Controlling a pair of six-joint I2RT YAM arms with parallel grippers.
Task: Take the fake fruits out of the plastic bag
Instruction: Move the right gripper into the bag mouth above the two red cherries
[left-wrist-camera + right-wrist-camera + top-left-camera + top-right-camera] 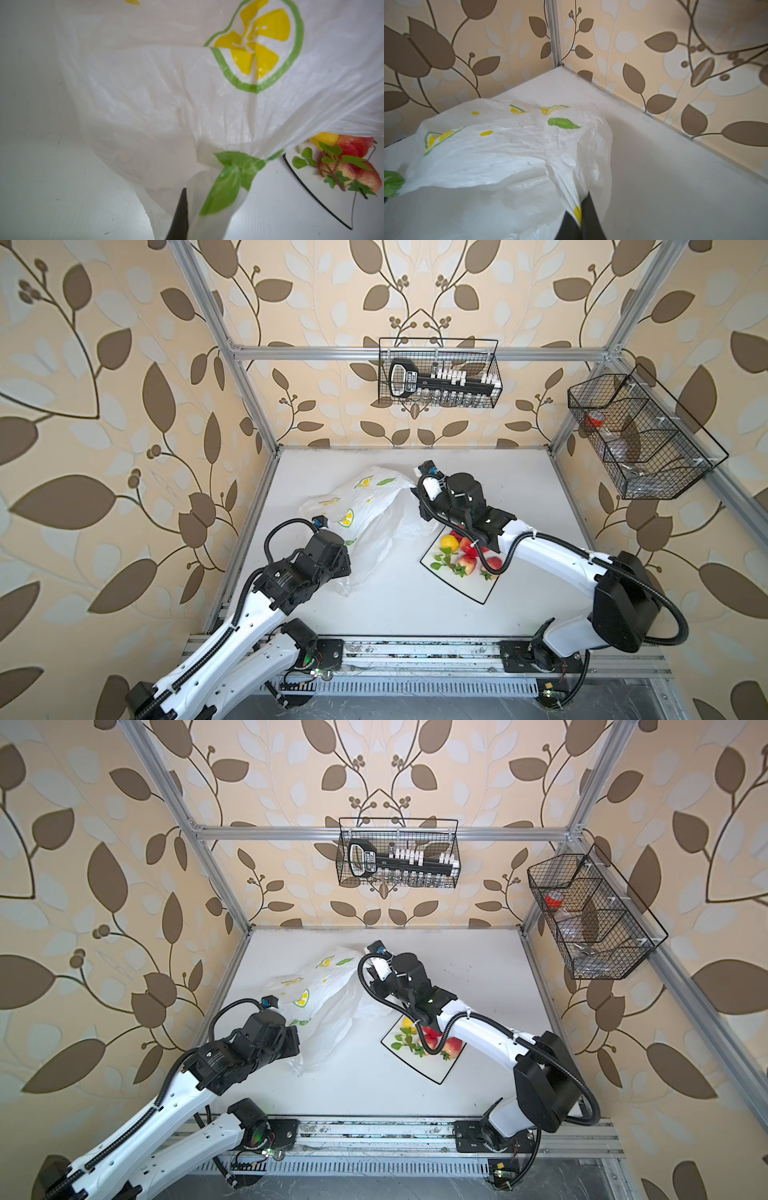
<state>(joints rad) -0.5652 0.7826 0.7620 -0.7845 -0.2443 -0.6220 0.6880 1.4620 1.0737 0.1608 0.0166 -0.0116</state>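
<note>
Plastic bag [374, 510] hangs between both claws over the table [407, 614], left of centre in both top views. Fake fruits [463, 558] sit on the square plate [478, 591] right of centre, just beside the bag's nearer edge. Whether any remain inside cannot be told. Left claw [193, 212] is closed, pinching a bunched fold at the bag's lower left. Right claw [580, 216] is closed, gripping film at its upper right end. Recommendation: raise both grips evenly and slowly so any leftover piece slides out towards the plate, keeping trailing film clear of the fruit so nothing is swept off
</note>
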